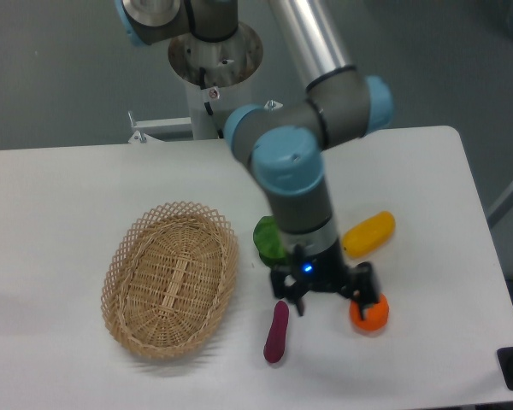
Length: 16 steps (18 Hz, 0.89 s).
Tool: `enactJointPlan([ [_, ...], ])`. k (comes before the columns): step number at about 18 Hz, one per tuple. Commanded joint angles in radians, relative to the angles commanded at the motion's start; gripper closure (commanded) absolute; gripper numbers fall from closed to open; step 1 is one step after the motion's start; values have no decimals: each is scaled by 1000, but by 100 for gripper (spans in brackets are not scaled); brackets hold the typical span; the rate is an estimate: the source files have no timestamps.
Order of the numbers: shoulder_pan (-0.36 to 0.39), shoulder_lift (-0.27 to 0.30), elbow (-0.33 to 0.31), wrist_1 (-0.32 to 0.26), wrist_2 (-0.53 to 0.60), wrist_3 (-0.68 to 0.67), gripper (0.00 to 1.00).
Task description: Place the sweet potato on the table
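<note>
The sweet potato [276, 333], a slim dark magenta tuber, lies on the white table [60, 196] near the front edge, right of the basket. My gripper [325, 297] hangs high above and to the right of it, pointing down, with its jaws spread and nothing between them. One black fingertip [287, 301] appears near the tuber's upper end in the view from above, but is well above it; they do not touch. The other fingertip [364, 292] stands in front of the orange.
An oval wicker basket [171, 278] sits at the left, with nothing in it. A round orange [370, 316] lies right of the gripper, a yellow oblong vegetable [369, 234] behind it, and a green vegetable [268, 239] behind the arm's wrist.
</note>
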Motion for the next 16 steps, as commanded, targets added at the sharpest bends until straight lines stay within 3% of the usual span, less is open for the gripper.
enactJointPlan([
  [9,192,84,-20,-219,-124,506,0],
  [12,223,104,-40,-235,-133,648,0],
  [16,241,117,-51,-235,-163,651,0],
])
